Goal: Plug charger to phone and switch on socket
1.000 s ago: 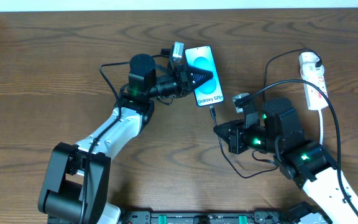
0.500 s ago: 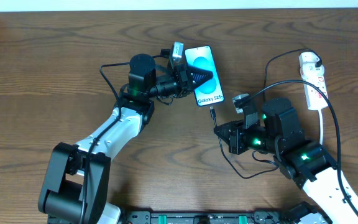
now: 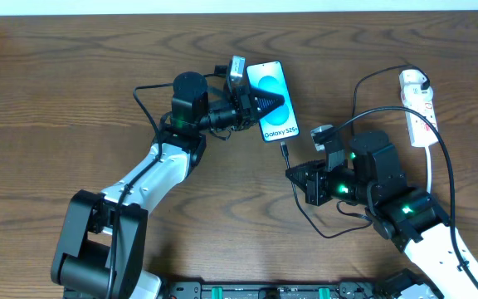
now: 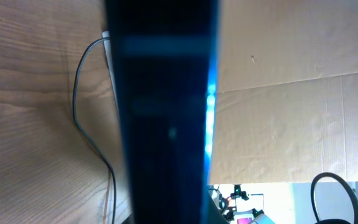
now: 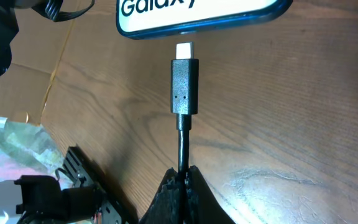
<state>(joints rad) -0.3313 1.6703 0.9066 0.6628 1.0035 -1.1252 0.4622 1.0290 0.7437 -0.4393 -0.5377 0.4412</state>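
As before, charger [image 5: 184,78] seemingly outside phone [image 5: 197,15].

"How's the left side sitting?"

"I have the left arm [image 3: 160,166] reaching up from the near edge with its elbow bent and its wrist rolled sideways. The left gripper [image 3: 264,103] is clamped on the side of the phone [image 3: 276,120]."

"And the right?"

"My right arm [image 3: 405,208] comes in from the near right corner, wrist low. The right gripper [image 3: 292,173] points left, and its fingertips [image 5: 166,202] are pinched on the charger [image 5: 184,87] just behind the plug."
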